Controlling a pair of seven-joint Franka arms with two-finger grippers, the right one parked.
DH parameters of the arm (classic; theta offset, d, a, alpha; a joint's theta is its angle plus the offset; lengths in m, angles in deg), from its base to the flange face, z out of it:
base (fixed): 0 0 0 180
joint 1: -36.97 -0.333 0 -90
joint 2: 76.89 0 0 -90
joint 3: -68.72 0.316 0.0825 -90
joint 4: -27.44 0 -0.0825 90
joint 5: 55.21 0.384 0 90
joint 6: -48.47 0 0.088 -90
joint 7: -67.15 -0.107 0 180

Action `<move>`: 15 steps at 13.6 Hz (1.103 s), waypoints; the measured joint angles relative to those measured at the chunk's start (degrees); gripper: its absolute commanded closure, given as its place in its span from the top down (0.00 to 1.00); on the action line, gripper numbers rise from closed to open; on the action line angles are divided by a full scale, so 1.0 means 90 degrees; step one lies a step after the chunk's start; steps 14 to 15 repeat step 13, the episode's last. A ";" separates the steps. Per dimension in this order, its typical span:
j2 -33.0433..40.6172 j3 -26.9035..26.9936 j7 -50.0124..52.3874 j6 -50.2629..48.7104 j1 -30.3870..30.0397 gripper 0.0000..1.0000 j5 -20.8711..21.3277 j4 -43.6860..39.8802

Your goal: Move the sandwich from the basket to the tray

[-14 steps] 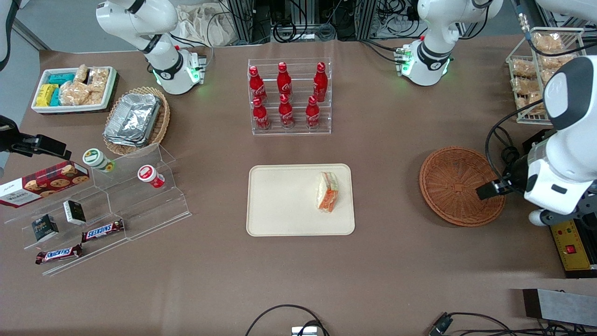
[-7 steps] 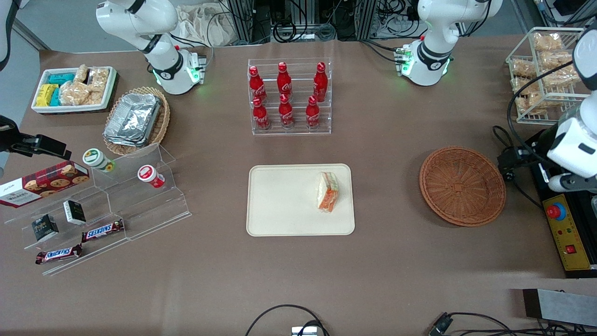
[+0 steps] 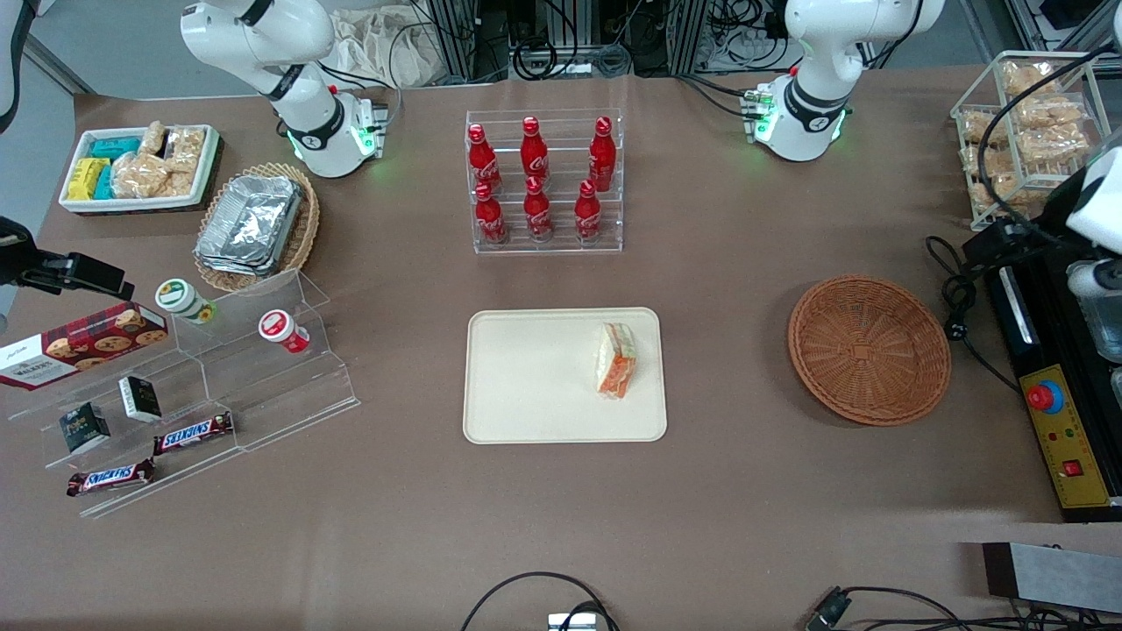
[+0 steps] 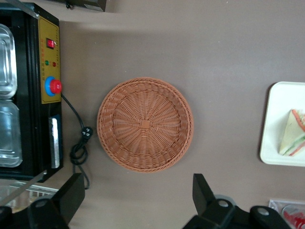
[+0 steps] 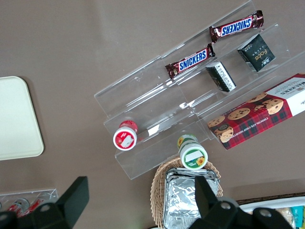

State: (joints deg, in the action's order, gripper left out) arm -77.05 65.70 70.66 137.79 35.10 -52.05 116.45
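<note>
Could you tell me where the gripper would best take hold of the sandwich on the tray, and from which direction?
Judging by its pose, from above, across the two broad bread faces of the sandwich, since it stands on edge on the tray. The open gripper hangs high above the basket.

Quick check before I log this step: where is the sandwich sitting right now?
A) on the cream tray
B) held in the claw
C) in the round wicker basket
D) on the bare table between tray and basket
A: the sandwich lies on the tray; the basket holds nothing, and the claw is open, high above the basket, gripping nothing.
</note>
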 measured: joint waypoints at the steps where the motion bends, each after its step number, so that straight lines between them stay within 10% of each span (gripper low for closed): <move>1: 0.0094 0.0032 -0.0253 -0.0097 -0.0010 1.00 0.0000 0.0018; 15: 0.0372 -0.0163 -0.0480 -0.0398 -0.0006 1.00 -0.0108 0.0033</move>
